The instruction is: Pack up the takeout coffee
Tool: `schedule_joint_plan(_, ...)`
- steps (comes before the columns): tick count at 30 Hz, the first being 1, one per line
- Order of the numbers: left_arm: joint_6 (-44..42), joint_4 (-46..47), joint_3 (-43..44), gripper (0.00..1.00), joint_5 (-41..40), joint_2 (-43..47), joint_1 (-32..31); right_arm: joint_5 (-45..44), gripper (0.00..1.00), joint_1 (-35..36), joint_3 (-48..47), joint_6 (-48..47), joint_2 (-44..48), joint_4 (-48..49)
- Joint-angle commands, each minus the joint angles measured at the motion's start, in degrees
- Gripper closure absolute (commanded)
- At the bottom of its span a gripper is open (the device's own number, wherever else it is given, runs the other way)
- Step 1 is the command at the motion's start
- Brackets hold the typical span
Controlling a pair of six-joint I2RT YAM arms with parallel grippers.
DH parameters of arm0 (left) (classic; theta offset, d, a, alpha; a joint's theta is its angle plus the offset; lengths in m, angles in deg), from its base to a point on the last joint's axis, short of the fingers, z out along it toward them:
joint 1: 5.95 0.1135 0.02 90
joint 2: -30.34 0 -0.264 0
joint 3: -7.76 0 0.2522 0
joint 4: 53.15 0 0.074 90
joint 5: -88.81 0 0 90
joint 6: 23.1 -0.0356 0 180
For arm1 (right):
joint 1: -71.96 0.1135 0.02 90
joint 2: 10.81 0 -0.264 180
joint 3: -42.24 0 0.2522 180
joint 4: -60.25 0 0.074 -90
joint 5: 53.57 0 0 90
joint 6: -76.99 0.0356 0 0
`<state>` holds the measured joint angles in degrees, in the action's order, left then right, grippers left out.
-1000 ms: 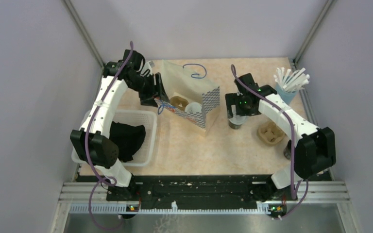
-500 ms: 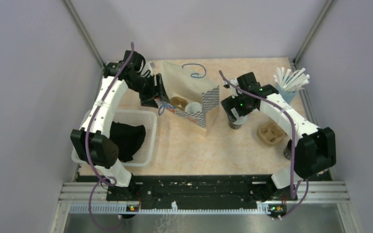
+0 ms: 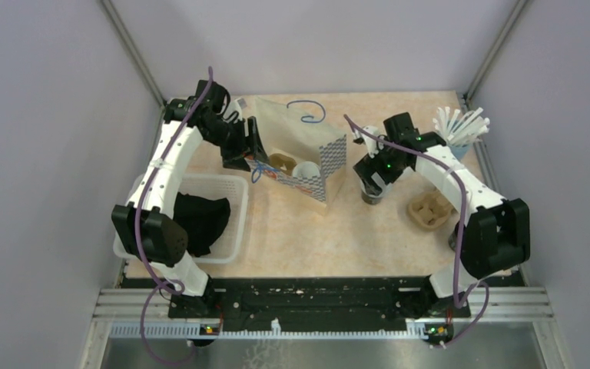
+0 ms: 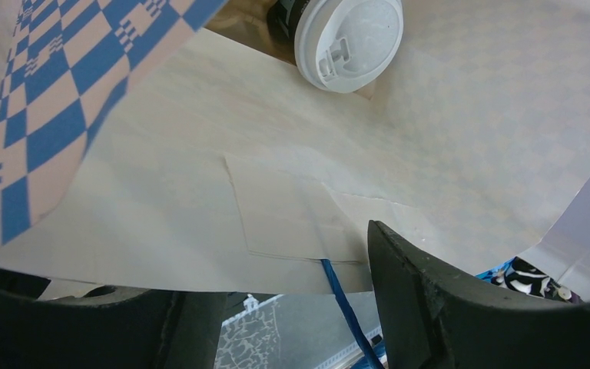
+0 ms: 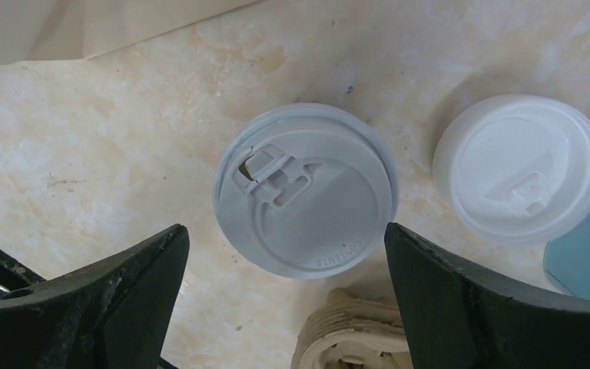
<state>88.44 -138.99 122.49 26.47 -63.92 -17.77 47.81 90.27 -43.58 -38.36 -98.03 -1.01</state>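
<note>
One takeout coffee cup [image 5: 305, 200], dark-sided with a pale grey lid, stands on the table [image 5: 84, 154] right of the bag. My right gripper [image 5: 283, 231] hovers over it, open wide, with a finger on either side of the lid and not touching it. From above, this cup [image 3: 372, 197] shows under the right gripper [image 3: 370, 175]. A second lidded cup [image 4: 349, 42] sits inside the open paper bag [image 3: 299, 127], beside a pulp carrier [image 3: 280, 161]. My left gripper [image 4: 292, 292] is open at the bag's left rim, whose paper edge [image 4: 200, 254] runs across the gap between the fingers.
A loose white lid [image 5: 519, 167] lies right of the cup on the table. A pulp cup carrier [image 3: 429, 211] sits near it. A blue holder of white straws [image 3: 459, 131] stands at the back right. A white basket [image 3: 234, 223] with black cloth is at the left.
My right wrist has turned and shifted slightly back and right above the cup. The left arm and the bag have not moved.
</note>
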Motion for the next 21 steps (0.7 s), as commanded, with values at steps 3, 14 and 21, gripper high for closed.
schedule_joint_plan(3,-1.24,0.88,-0.15,0.29,0.65,0.71,0.04,3.32,0.01,-0.30,-2.75,-1.90,-1.91,1.89)
schedule_joint_plan(14,-0.91,0.97,-0.07,0.29,0.54,0.89,0.04,3.21,0.01,-0.80,-3.55,-2.07,-2.05,1.82)
schedule_joint_plan(21,-0.97,0.89,-0.06,0.28,0.56,0.90,0.04,4.40,0.01,-2.44,-2.29,-1.96,-1.71,2.58)
